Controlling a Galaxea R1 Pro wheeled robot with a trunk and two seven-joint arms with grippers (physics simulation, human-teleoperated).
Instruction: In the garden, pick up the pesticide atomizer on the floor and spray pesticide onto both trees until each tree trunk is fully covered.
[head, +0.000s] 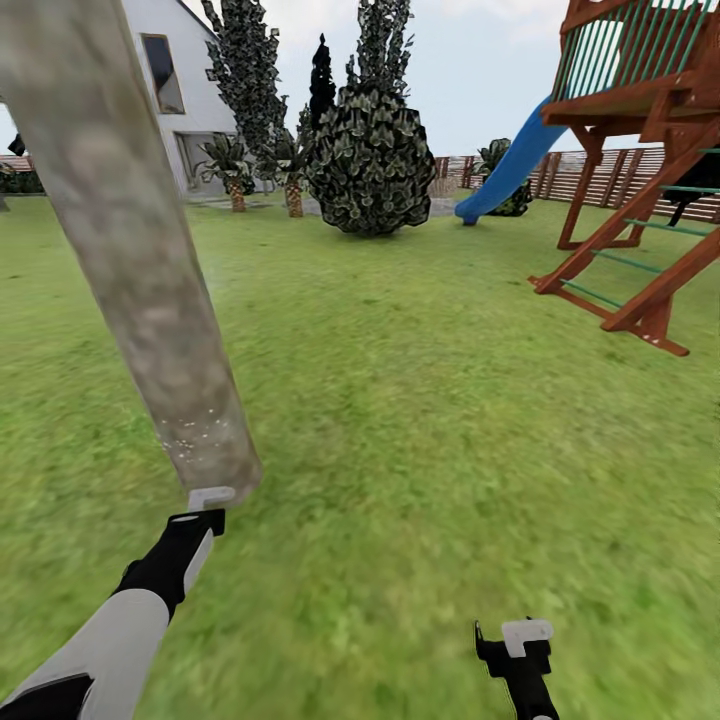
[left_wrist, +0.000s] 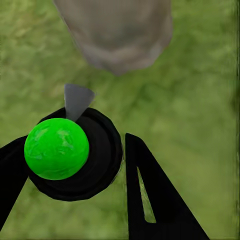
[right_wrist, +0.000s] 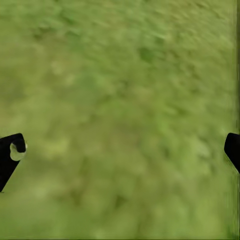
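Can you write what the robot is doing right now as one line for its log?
left gripper: shut on atomizer | nozzle: toward tree trunk | right gripper: open over grass

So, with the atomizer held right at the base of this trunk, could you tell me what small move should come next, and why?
Probably raise the left hand a little, nozzle kept on the tree trunk. The atomizer points at the trunk's base, where pale specks show, while the bark above looks unspeckled.

The left arm is reaching forward and up from the head view's lower left, its gripper (head: 205, 505) closing on the pesticide atomizer (left_wrist: 70, 152). The right gripper (head: 512, 645) is hanging low over the grass, its fingers (right_wrist: 11, 152) spreading wide apart, holding nothing.
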